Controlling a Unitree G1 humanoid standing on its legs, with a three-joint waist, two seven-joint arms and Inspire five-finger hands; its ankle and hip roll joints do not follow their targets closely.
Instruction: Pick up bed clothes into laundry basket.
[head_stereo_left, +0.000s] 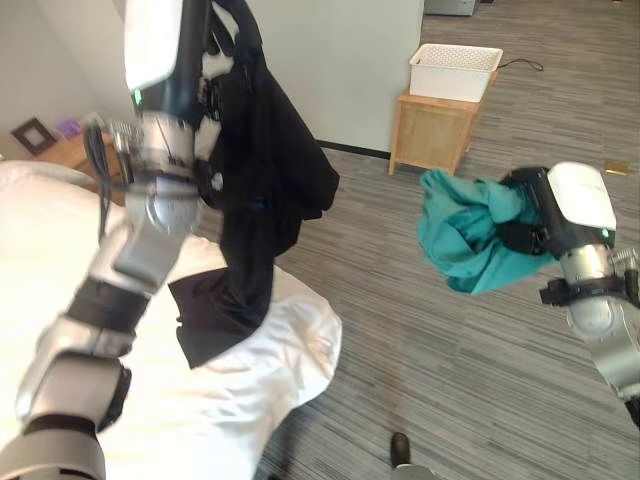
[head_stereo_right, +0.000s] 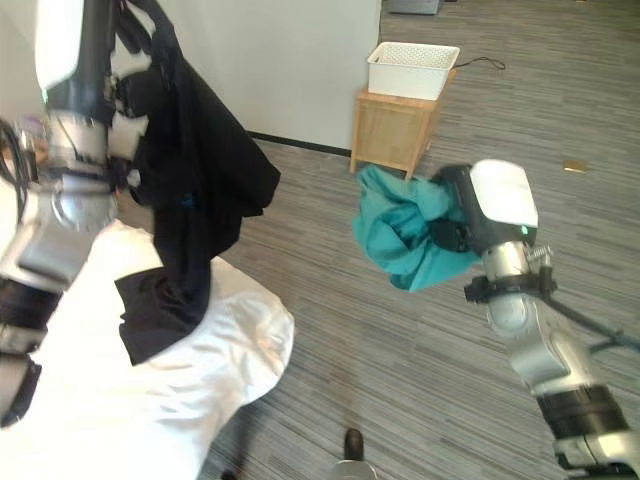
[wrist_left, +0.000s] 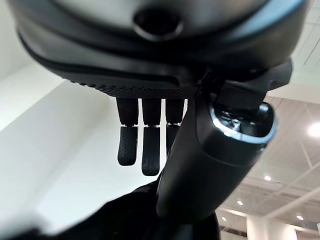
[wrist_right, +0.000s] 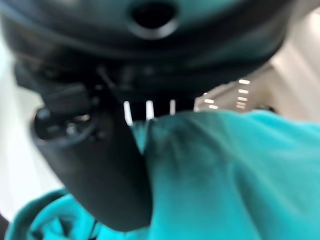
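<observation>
Far ahead on a small wooden cabinet (head_stereo_left: 432, 130) stood the white plastic laundry basket (head_stereo_left: 455, 71); the right hand (head_stereo_left: 520, 225), nearer it, clutched crumpled teal cloth (head_stereo_left: 465, 235), while the raised left hand (head_stereo_left: 215, 60) gripped hanging black clothing (head_stereo_left: 262, 190) above the white bed (head_stereo_left: 150, 400).

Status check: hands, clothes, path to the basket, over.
Left hand raised, gripping black garment, its tail on the white bed. Right hand clutching teal garment. White laundry basket on wooden cabinet ahead.

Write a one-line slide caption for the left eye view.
Left hand lifts a black garment off the white bed; right hand holds a teal garment, white basket beyond.
</observation>
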